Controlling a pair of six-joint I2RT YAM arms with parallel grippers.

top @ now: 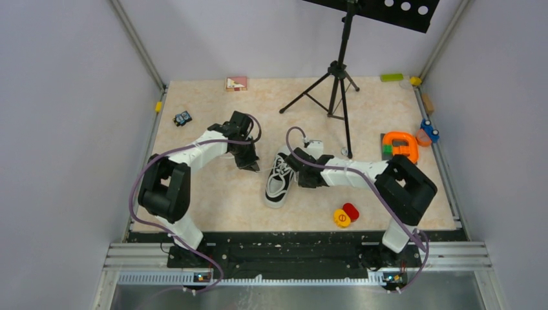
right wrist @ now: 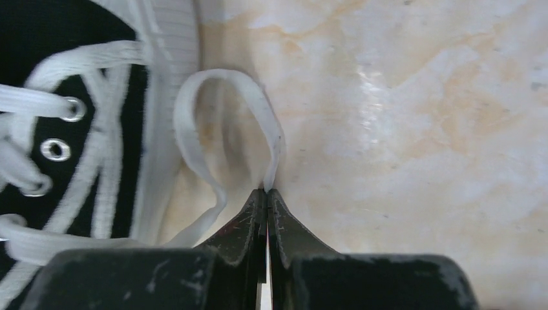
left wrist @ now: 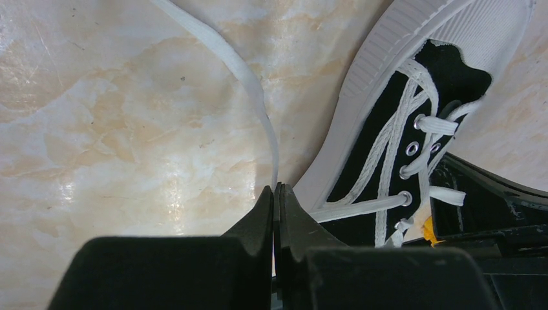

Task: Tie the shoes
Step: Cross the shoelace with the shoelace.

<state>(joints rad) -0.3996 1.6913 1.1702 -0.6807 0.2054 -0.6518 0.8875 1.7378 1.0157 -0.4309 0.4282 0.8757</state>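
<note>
Black sneaker [top: 279,181] lies mid-table [top: 213,200] between the two arms, toe toward the far edge. Left fingers [left wrist: 257,219], pressed together, pinch a white lace end [left wrist: 255,90] beside the sole. Right fingers [right wrist: 249,223], likewise closed, pinch a lace loop [right wrist: 187,135] on the shoe's opposite side.

1. The left arm [top: 194,152] reaches from the near edge of the worktop [top: 213,206] toward its middle. The left tool [left wrist: 274,190] is pinched tight on a lace [left wrist: 255,90].
2. The right arm [top: 362,171] stretches low toward the left edge. The right tool [right wrist: 266,192] is clamped on a lace loop [right wrist: 194,142].
</note>
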